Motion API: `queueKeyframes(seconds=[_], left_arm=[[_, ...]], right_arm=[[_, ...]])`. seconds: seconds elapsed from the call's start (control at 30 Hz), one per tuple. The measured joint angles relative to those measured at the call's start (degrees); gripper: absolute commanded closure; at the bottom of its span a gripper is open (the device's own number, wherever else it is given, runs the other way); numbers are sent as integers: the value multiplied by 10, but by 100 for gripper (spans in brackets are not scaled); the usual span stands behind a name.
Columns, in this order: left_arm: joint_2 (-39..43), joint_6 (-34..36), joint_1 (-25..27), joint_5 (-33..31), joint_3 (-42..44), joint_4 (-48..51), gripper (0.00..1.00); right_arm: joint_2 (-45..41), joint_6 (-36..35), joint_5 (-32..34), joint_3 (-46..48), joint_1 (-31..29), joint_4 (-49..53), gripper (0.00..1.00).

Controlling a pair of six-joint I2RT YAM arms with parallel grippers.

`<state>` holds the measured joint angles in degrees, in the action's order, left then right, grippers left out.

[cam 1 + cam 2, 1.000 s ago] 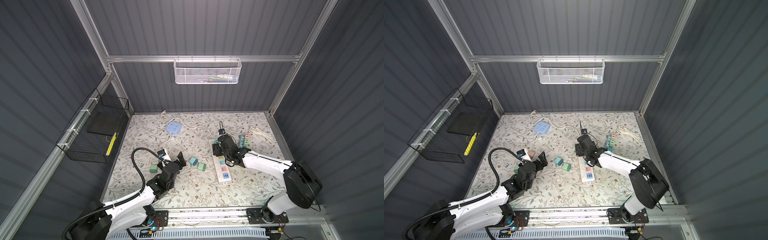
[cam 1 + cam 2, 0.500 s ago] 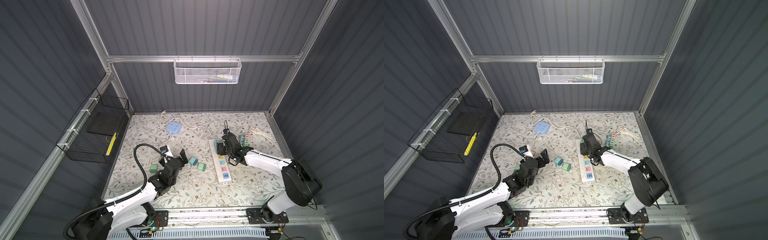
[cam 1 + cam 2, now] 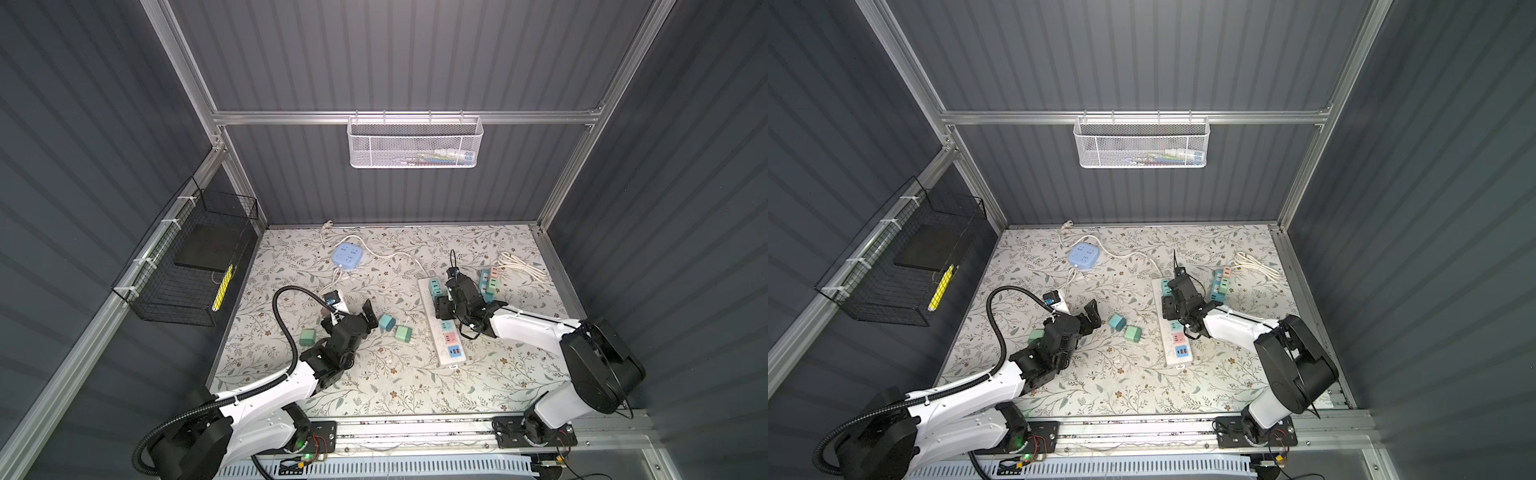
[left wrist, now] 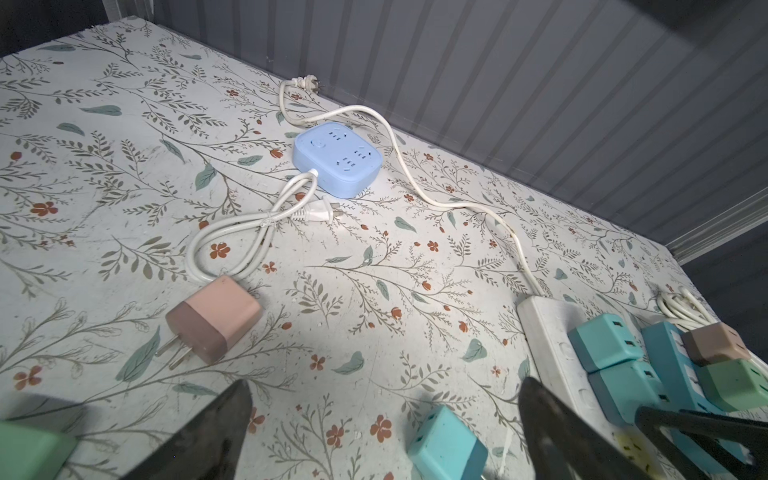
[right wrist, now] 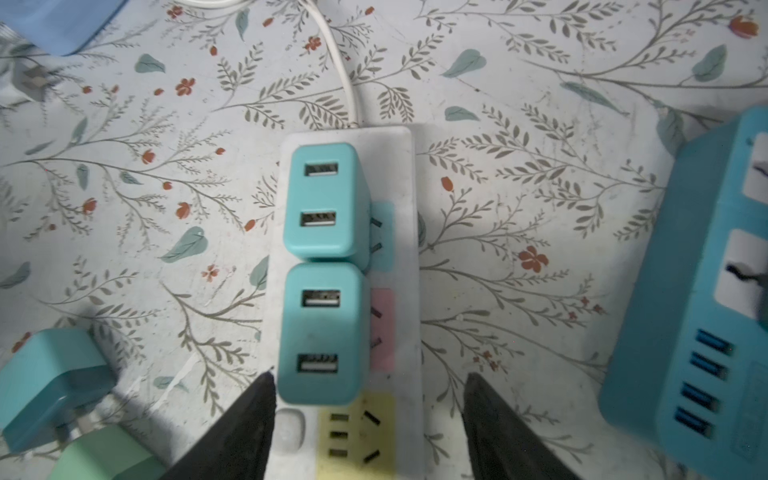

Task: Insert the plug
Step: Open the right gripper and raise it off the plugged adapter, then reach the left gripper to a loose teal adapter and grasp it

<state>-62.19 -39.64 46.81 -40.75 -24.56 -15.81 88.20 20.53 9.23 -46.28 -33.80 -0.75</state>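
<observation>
A white power strip lies right of centre. Two teal plugs stand seated in its far sockets. My right gripper hangs open over the strip, its fingers on either side of the yellow socket and holding nothing. A loose teal plug and a green plug lie on the mat. My left gripper is wide open just left of them, empty.
A pink plug lies ahead of the left gripper and another green plug beside that arm. A blue strip carrying plugs sits right of the white one. A blue socket cube with white cords lies at the back.
My left gripper has barely moved. The right gripper has shifted slightly along the white strip, its jaws no wider or narrower.
</observation>
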Motion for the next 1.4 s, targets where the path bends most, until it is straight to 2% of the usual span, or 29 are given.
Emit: queueKeyframes(seconds=[0.2,0.47,0.7,1.0,1.2,1.4], left_arm=[[-1,0,0,4,-8,0,0],[-2,0,0,10,-9,1,0],[-5,0,0,12,-14,1,0],[-6,0,0,12,-14,2,0],[-9,0,0,13,-14,2,0],[-29,5,0,26,-28,13,0]], right_arm=[[-37,-3,-32,-32,10,12,28],[-17,-5,-41,-42,49,29,30],[3,-2,-48,-34,50,30,32],[7,17,-50,0,50,-26,32],[0,16,-49,-2,50,-16,32],[-48,6,-45,-5,51,27,31]])
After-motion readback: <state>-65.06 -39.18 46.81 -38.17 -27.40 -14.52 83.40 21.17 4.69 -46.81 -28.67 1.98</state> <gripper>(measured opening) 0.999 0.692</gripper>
